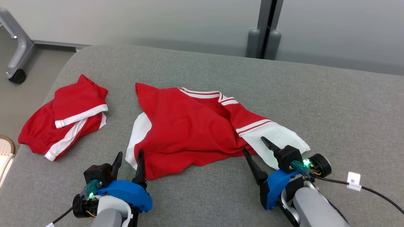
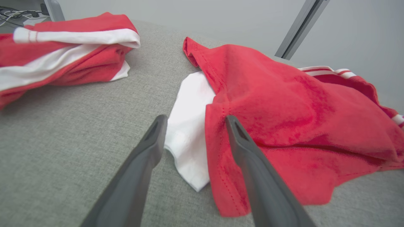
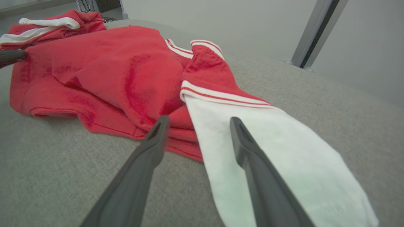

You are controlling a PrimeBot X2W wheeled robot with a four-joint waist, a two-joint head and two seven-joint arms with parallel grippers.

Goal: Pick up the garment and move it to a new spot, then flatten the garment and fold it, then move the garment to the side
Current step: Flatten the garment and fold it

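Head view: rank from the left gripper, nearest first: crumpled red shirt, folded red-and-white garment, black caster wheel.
1. Crumpled red shirt, at the left gripper.
2. Folded red-and-white garment, farther left.
3. Black caster wheel, far left on the floor.

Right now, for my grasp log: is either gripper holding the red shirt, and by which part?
Nothing is held. The left gripper is open by the near left corner of the red shirt; the right gripper is open by its white sleeve.
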